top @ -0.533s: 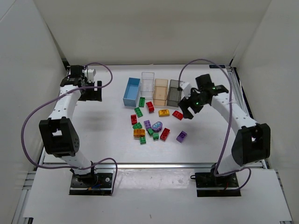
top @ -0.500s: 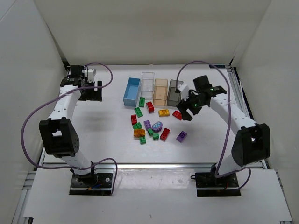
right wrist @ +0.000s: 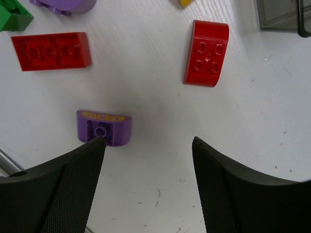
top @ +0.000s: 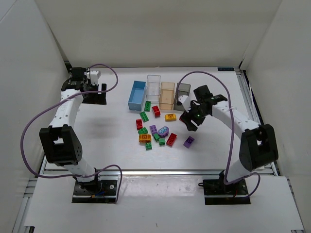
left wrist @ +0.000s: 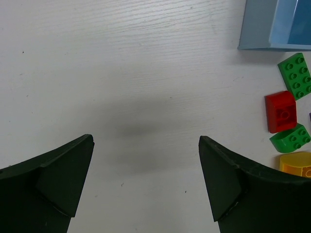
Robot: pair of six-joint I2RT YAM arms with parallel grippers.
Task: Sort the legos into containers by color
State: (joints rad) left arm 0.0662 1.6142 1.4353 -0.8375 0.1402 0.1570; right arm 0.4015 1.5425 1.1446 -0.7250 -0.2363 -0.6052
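Both left fingers [left wrist: 48, 189] and right fingers [right wrist: 63, 194] gape empty; curved red lego [right wrist: 206, 53], probably hidden overhead, shows wrist-side only.

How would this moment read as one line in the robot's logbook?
left gripper: open, over bare table | right gripper: open, near red brick and purple brick | legos: loose on table

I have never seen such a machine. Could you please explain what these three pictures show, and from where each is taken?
These are two robot arms fixed at the near edge of a white table. The wide picture is from a camera above; the other two are from cameras on the wrists, and the black shapes are each gripper's fingers. On the table stand four small bins and scattered toy bricks. The left gripper and right gripper are open and hold nothing.
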